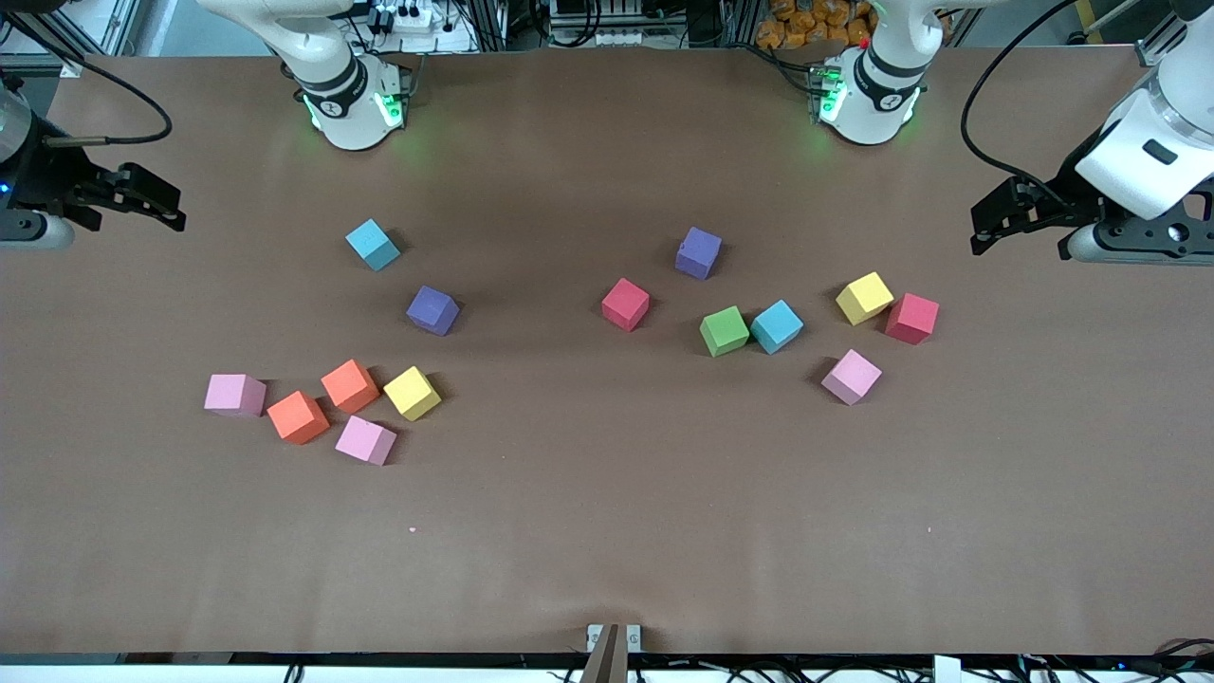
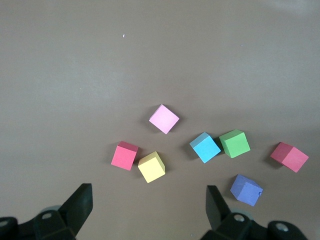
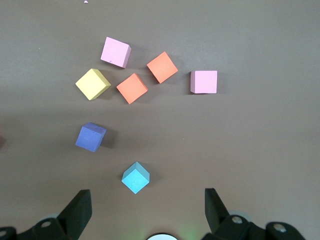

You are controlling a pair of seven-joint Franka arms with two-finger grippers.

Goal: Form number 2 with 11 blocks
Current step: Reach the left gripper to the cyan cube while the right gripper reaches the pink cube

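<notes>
Several blocks lie loose on the brown table in two groups, and no number 2 is in view. Toward the right arm's end lie a blue block (image 1: 373, 244), a purple one (image 1: 432, 309), two orange (image 1: 349, 385), a yellow (image 1: 412, 392) and two pink (image 1: 365, 439). Toward the left arm's end lie a red block (image 1: 625, 304), purple (image 1: 698, 252), green (image 1: 724, 330), blue (image 1: 776, 325), yellow (image 1: 863, 297), red (image 1: 911, 318) and pink (image 1: 851, 376). My right gripper (image 1: 180, 214) (image 3: 147, 192) and left gripper (image 1: 975, 228) (image 2: 148, 190) hover open and empty over the table's ends.
The two arm bases (image 1: 356, 104) (image 1: 868, 100) stand along the table's edge farthest from the front camera. A small metal bracket (image 1: 613, 637) sits at the table edge nearest that camera. Bare brown table (image 1: 607, 493) lies between the blocks and that edge.
</notes>
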